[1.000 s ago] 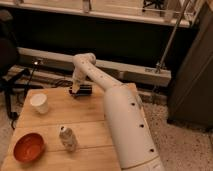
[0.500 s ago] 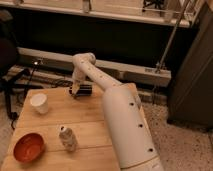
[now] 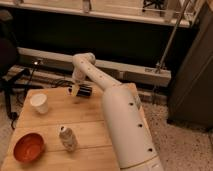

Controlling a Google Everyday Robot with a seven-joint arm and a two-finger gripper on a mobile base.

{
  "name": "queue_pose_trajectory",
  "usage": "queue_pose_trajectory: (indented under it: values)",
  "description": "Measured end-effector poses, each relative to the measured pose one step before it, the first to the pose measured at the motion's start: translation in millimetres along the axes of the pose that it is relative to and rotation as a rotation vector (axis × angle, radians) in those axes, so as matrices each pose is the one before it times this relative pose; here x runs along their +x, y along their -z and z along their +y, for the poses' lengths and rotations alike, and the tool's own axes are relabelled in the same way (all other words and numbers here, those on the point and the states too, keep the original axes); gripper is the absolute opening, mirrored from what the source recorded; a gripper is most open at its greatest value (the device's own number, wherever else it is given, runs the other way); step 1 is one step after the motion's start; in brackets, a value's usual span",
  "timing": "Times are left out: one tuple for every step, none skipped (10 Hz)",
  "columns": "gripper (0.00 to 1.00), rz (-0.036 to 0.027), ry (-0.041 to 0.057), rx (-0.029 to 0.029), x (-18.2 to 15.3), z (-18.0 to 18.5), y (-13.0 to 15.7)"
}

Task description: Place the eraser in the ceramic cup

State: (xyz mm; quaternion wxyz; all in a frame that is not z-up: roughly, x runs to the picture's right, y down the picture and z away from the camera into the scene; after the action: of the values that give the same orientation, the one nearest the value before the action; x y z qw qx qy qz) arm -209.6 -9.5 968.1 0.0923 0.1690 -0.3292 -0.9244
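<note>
My gripper (image 3: 79, 91) is at the far edge of the wooden table (image 3: 90, 120), at the end of the white arm (image 3: 100, 80) that reaches back over it. A small dark oblong shape, which looks like the eraser (image 3: 86, 91), lies right at the gripper on the table's far side. I cannot tell whether the gripper holds it or only touches it. The white ceramic cup (image 3: 39, 102) stands upright to the left of the gripper, about a hand's width away, near the table's left edge.
An orange-red bowl (image 3: 28, 146) sits at the front left corner. A silver-grey can (image 3: 67, 138) stands in front of the middle. Behind the table runs a low white rail (image 3: 140, 70), and a black chair (image 3: 7, 60) is at the far left.
</note>
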Motion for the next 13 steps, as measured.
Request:
queue_pose_trajectory:
  values:
    - [0.8,-0.00025,-0.00045,0.00022,-0.2,-0.01,0.04]
    - [0.8,-0.00099,-0.00064,0.00074,-0.13,-0.24,-0.11]
    - [0.8,-0.00219,-0.00404,0.00024,-0.79,0.02,-0.09]
    - [0.8,-0.00338,-0.00701,0.00019,-2.07,0.37,-1.46]
    - [0.8,-0.00142,-0.00556,-0.00128,-1.25,0.81,-0.55]
    - [0.8,-0.00118,-0.00788,-0.00079,-1.04,0.69,-1.98]
    - [0.78,-0.00069,-0.00723,-0.00024,-0.56,0.36,-2.06]
    - [0.73,-0.00068,-0.00577,0.001,-0.52,-0.15,-2.16]
    - [0.64,-0.00045,-0.00516,0.00023,0.21,-0.01,-1.78]
    - [0.55,-0.00085,-0.00521,-0.0008,0.65,0.42,-1.71]
    - [0.54,0.00009,-0.0024,-0.00091,0.8,0.44,-0.74]
    - [0.54,0.0012,-0.00314,-0.00186,1.8,0.92,-0.37]
    - [0.54,0.00422,-0.00504,-0.00267,2.47,1.58,1.04]
